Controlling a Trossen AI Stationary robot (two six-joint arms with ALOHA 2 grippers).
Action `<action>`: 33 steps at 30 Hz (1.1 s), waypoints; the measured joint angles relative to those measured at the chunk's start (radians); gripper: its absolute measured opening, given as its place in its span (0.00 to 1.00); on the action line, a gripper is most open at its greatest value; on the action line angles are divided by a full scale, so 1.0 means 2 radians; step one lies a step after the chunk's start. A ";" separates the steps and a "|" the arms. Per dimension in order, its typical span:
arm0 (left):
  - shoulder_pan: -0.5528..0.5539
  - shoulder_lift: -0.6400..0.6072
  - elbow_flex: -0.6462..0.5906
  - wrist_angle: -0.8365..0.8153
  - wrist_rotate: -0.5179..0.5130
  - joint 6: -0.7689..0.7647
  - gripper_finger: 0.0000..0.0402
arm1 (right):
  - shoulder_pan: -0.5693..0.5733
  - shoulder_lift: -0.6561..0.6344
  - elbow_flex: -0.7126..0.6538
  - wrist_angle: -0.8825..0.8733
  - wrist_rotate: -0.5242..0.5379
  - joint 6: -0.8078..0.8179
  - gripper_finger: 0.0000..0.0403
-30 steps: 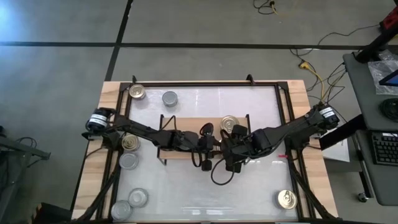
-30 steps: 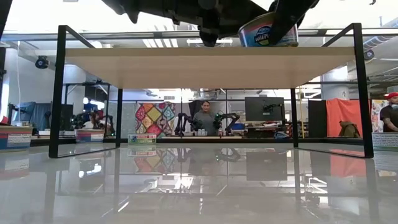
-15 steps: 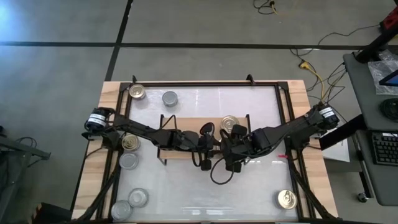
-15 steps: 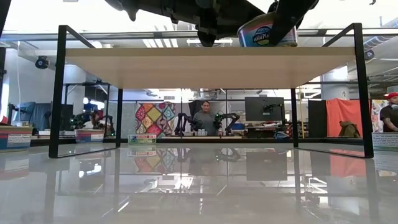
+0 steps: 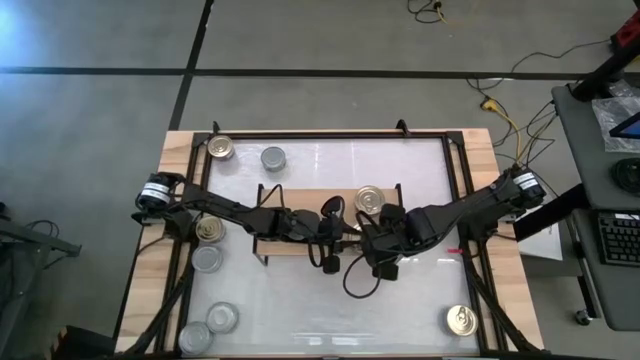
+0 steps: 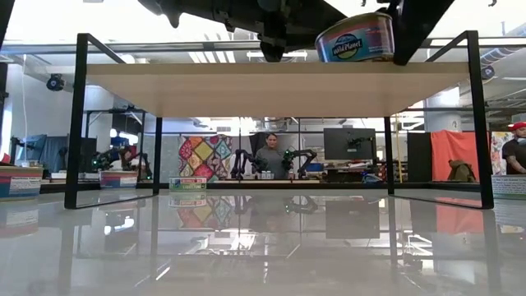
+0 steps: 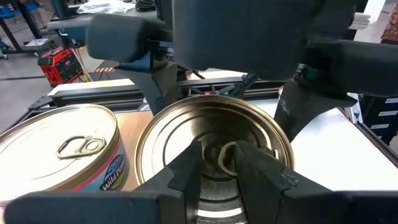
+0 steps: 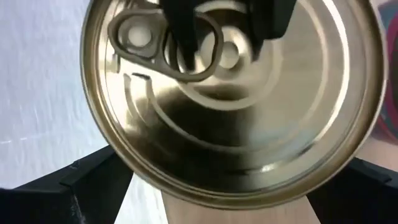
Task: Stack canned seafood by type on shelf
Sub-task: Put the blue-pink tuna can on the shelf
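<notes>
Light-wood shelf (image 6: 271, 89) mid-table: right gripper (image 5: 385, 243), jaws wide, is at gold-top can (image 6: 355, 39) reading "Wild Planet" above it (2nd gold can (image 5: 369, 198) on board). Left gripper (image 5: 335, 232) nearly closed, fingers (image 7: 186, 175) nipping its pull tab.

Shelf (image 5: 300, 202): low light-wood board on thin black legs, mid-table. On its right half, one gold-top tin (image 5: 370, 197) upright, pull-tab up; a second gold-top tin (image 6: 355, 39) beside it, blue-and-pink label, is held tilted above the board. Remaining tins off the shelf: gold (image 5: 220, 148) and silver (image 5: 273, 158) behind its left end, four (image 5: 207, 258) left-front, gold one (image 5: 461, 320) right-front.
</notes>
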 joint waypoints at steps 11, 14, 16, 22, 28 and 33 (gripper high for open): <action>0.000 -0.004 -0.001 0.025 0.000 0.001 0.21 | 0.000 -0.002 0.057 -0.103 -0.014 0.011 0.99; 0.000 -0.003 -0.002 0.042 0.000 0.002 0.21 | 0.000 -0.003 0.071 -0.121 -0.005 0.014 0.99; 0.000 -0.002 -0.003 0.055 0.000 0.010 0.21 | 0.000 -0.003 0.079 -0.120 -0.002 0.025 0.99; 0.000 -0.006 0.008 0.080 0.000 0.045 0.21 | 0.006 -0.003 0.087 -0.111 -0.005 0.050 0.99; -0.007 -0.049 0.030 0.036 0.000 0.093 0.21 | 0.006 -0.017 0.087 -0.116 -0.001 0.052 0.98; -0.022 -0.129 0.009 -0.036 -0.004 0.115 0.21 | 0.005 -0.035 0.087 -0.078 0.046 0.020 0.89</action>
